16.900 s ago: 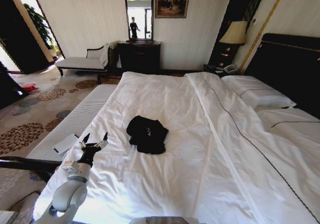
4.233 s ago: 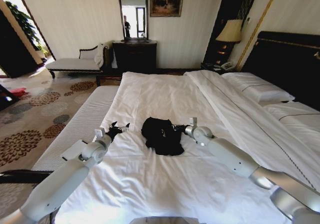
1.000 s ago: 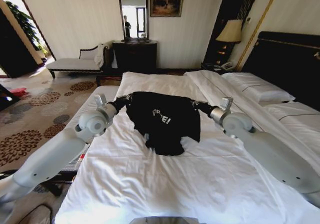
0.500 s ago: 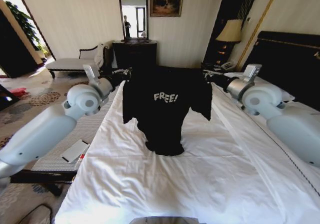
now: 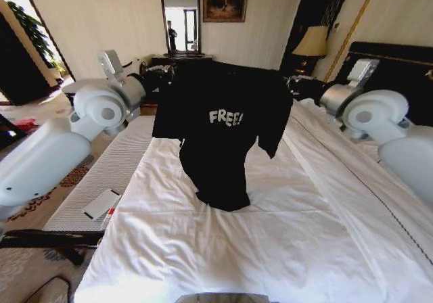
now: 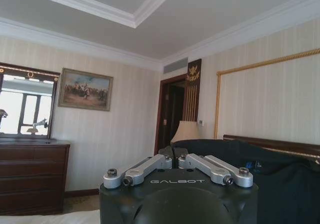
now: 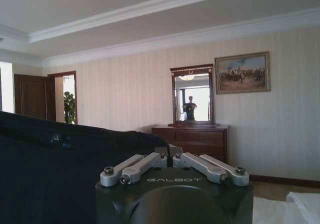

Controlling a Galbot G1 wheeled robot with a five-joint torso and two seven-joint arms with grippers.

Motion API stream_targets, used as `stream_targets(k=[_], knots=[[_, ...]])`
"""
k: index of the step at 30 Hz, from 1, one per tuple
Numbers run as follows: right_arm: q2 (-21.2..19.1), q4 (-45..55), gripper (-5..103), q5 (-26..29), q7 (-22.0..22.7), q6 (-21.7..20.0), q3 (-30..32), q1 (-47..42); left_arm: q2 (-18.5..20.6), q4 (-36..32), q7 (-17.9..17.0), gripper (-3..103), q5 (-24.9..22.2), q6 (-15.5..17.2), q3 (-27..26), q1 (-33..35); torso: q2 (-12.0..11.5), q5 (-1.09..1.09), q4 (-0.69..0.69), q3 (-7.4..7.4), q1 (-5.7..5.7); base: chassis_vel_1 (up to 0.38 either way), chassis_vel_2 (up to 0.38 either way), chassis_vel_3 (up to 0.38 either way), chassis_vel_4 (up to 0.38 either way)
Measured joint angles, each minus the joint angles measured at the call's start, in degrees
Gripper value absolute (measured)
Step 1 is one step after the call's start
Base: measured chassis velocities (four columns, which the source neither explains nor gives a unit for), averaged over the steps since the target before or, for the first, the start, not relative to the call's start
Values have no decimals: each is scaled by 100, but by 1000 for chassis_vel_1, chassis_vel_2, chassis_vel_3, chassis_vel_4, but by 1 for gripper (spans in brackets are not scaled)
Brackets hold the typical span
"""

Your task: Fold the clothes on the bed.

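**Black tee held up over bed**

Black T-shirt (image 5: 223,120) hangs mid-frame in head view, white "FREE!" on chest; hem rests on white bed (image 5: 270,235); left gripper (image 5: 161,72) & right gripper (image 5: 292,84) each clamped on a shoulder; both wrist views show "GALBOT" on the gripper body, plus wall painting (image 6: 85,89) & mirror (image 7: 192,96).

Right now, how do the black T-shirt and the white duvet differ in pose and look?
The T-shirt hangs upright, held at its shoulders by the left gripper and right gripper; the duvet lies flat on the bed. The T-shirt carries white lettering; the duvet is plain. Both are soft fabric, and the T-shirt's hem touches the duvet.
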Motion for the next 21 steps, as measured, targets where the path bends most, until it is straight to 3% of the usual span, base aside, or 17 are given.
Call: stream_targets(k=[7, 12, 16, 18, 21], knots=[[4, -53, 0, 14, -18, 1, -143, 304, -69, 176, -17, 0, -146, 7, 112, -372, 0, 0, 1, 0, 0, 0, 0, 0, 0], [-230, 256, 0, 155, -18, -5, 117, 121, 223, -312, -59, 0, -429, 43, -151, -318, 0, 1, 0, 0, 2, 0, 0, 0, 0], [-869, 1031, 0, 669, -4, -123, 944, -501, 951, -1253, -67, 0, -779, 87, -1097, 435, 0, -1, -3, -1, 1, 0, 0, 0, 0], [-972, 1169, 0, 763, -1, -136, 1061, -595, 1095, -1420, -67, 0, -836, 91, -1345, 659, 0, 0, -3, -1, 0, 0, 0, 0, 0], [-1476, 1867, 0, 1391, 71, -211, 1711, -917, 1928, -2360, -47, 0, -1220, 22, -2355, 1697, 1, -6, 3, -2, -2, 0, 0, 0, 0]])
